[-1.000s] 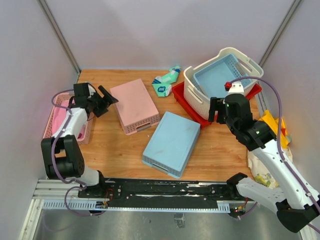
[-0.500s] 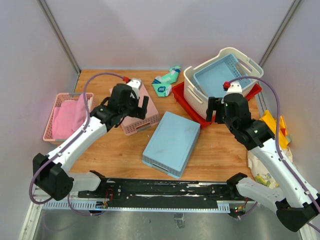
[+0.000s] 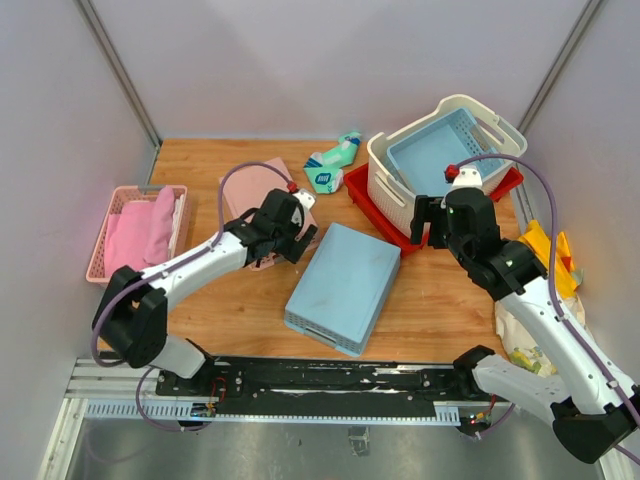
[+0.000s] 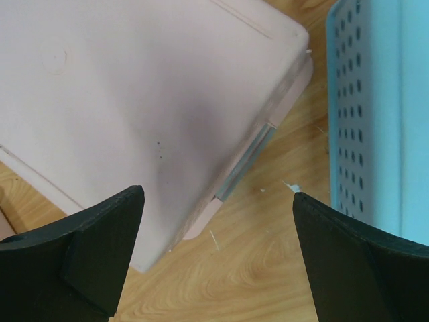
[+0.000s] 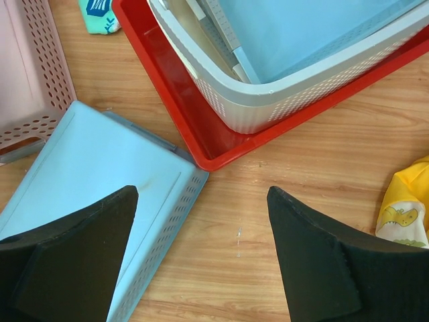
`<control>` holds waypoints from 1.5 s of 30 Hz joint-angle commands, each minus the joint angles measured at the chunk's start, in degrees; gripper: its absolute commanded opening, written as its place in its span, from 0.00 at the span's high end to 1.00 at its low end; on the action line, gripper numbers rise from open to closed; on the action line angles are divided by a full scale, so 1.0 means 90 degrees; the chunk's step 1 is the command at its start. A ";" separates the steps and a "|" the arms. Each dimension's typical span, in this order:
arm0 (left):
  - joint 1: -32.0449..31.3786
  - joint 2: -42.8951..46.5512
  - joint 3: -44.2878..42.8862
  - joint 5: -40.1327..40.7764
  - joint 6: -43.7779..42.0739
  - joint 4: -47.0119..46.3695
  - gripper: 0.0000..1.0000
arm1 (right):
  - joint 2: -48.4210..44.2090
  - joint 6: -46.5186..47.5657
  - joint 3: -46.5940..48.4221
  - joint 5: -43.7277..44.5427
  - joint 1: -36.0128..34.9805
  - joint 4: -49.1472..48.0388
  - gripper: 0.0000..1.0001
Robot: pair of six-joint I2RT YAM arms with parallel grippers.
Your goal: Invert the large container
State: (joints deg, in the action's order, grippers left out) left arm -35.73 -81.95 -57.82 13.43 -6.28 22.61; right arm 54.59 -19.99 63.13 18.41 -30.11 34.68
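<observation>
The large cream container stands upright at the back right on a red tray, with a blue basket inside it. In the right wrist view its perforated wall fills the top. My right gripper is open and empty, hovering just in front of the container over bare wood. My left gripper is open and empty over the near right corner of an upside-down pink basket, far from the container; it also shows in the left wrist view.
An upside-down blue basket lies mid-table and shows in both wrist views. A pink basket with pink cloth is at the left. A green-white pouch lies at the back. Yellow bags are at the right edge.
My left arm has swung from the pink cloth basket at the far left across to the upside-down pink basket's right corner. The right gripper has shifted very slightly left.
</observation>
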 commanded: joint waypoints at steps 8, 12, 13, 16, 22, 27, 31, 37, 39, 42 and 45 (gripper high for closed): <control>0.0056 -0.2238 -0.1632 0.1870 0.0898 -0.0042 0.04 | -0.0014 0.0102 -0.0071 0.0243 0.0060 -0.0064 0.19; 0.0359 -0.2622 -0.2049 0.1691 0.1558 -0.0040 0.18 | -0.0025 0.0289 -0.0067 0.0463 0.0062 -0.0033 0.19; 0.0476 -0.2686 -0.2142 0.1578 0.1765 -0.0062 0.21 | -0.0021 0.0323 -0.0065 0.0503 0.0058 -0.0026 0.19; 0.0864 -0.2956 -0.2491 0.1099 0.2312 -0.0092 0.25 | 0.0021 0.0425 -0.0066 0.0569 0.0055 -0.0016 0.18; 0.1548 -0.3853 -0.3647 0.0519 0.3051 0.0131 0.26 | 0.0357 0.0573 0.0145 0.0535 0.0059 -0.0012 0.18; 0.1918 -0.4615 -0.4600 0.0109 0.3767 0.0368 0.28 | 0.0581 0.0731 0.0381 0.0541 0.0055 0.0016 0.18; 0.2224 -0.5017 -0.5089 -0.0018 0.4284 0.0417 0.27 | 0.0739 0.0795 0.0571 0.0578 0.0055 0.0099 0.18; 0.2943 -0.5334 -0.5069 -0.0887 0.5109 0.0036 0.27 | 0.0816 0.0732 0.0566 0.0596 0.0060 0.0144 0.18; 0.3064 -0.5449 -0.5212 -0.0929 0.5078 0.0055 0.27 | 0.0881 0.0717 0.0589 0.0608 0.0057 0.0177 0.18; 0.3091 -0.5480 -0.5437 -0.0936 0.4690 0.0125 0.27 | 0.0984 0.0712 0.0641 0.0618 0.0056 0.0175 0.18; 0.2980 -0.5124 -0.5352 -0.0864 0.4153 0.0033 0.25 | 0.1114 0.0692 0.0753 0.0606 0.0064 0.0180 0.18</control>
State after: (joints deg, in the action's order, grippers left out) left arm -8.05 -127.11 -107.63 5.41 36.25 17.69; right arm 63.48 -13.69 67.05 22.57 -30.11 35.14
